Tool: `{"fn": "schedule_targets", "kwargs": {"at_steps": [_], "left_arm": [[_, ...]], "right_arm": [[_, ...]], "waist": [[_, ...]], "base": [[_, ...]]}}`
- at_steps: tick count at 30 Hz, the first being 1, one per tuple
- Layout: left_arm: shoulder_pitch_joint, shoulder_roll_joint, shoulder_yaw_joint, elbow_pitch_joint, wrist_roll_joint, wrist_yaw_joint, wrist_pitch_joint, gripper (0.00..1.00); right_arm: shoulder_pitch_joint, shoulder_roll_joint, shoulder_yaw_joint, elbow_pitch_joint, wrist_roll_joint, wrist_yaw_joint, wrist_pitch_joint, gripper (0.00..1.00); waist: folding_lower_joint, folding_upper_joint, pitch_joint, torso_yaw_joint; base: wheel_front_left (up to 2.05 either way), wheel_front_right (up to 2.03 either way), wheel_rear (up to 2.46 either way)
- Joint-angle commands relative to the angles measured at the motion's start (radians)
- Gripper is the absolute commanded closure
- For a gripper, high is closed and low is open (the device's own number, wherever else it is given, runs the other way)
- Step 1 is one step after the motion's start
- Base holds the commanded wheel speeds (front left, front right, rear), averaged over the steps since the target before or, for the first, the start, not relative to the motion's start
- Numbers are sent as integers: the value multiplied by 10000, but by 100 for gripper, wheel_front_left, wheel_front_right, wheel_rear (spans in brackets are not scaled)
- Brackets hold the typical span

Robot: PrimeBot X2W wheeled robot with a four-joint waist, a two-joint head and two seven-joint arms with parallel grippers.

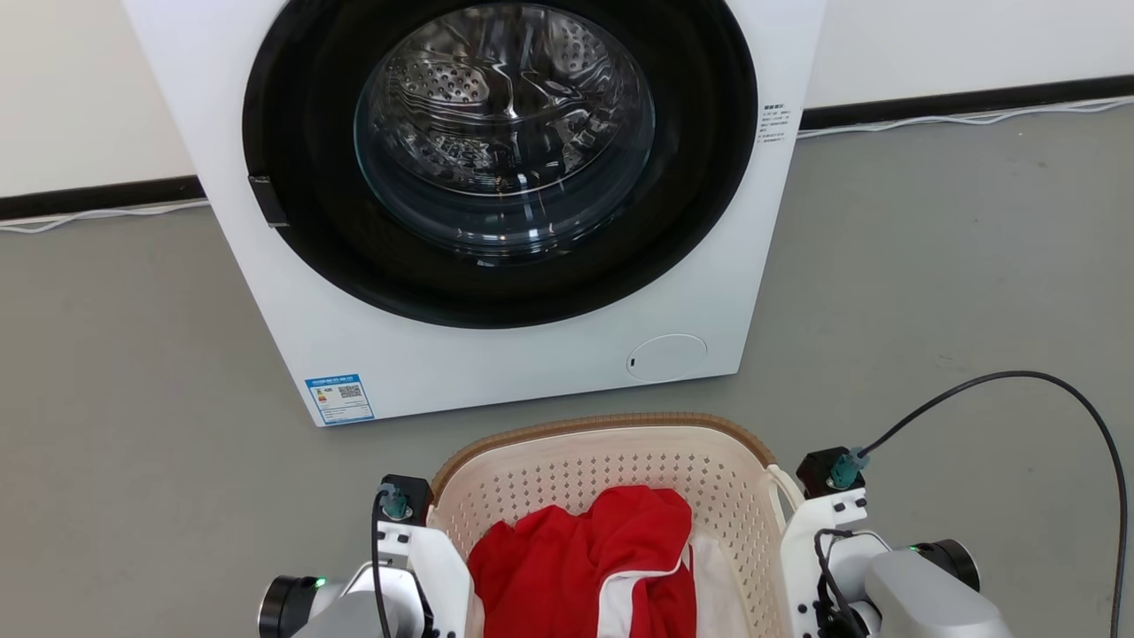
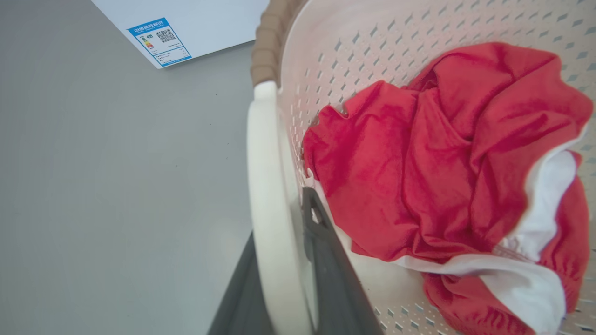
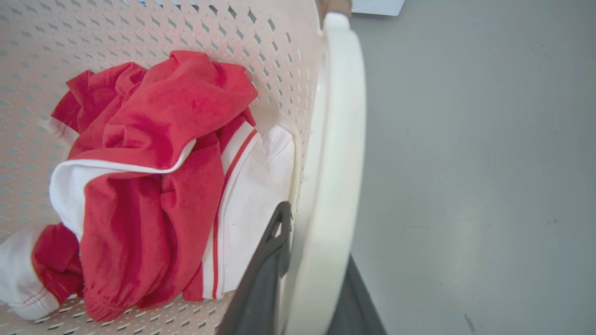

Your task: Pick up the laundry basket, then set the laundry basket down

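We look down on a grey floor [image 1: 930, 266] where a white washer [image 1: 496, 372] stands with its round door shut and a dark seal around the glass. Just in front of it, between our two arms, sits the laundry basket [image 1: 602, 470], cream and perforated with a brown woven rim; we cannot tell whether it rests on the floor or hangs just above it. A crumpled red and white garment [image 1: 576, 558] lies inside. Our left gripper [image 2: 279, 218] is clamped on the basket's white left handle [image 2: 263, 186], one dark finger inside the wall and one outside. Our right gripper [image 3: 319, 242] grasps the right handle [image 3: 335, 139] the same way. A small blue label [image 1: 339, 399] marks the washer's lower corner.
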Motion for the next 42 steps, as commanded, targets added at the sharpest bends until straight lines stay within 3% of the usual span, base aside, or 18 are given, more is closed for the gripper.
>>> {"fn": "schedule_targets", "kwargs": {"at_steps": [1, 42], "left_arm": [[-438, -109, 27, -232, 16, -189, -203, 100], [-691, -109, -742, 21, -858, -117, -397, 100]], "right_arm": [[-110, 287, 249, -457, 114, 165, -25, 100], [-355, 287, 1405, -191, 1290, 165, -425, 100]], "waist": [[1, -1, 20, -22], [0, -1, 105, -50]], "base": [[0, 0, 0], [0, 0, 0]]}}
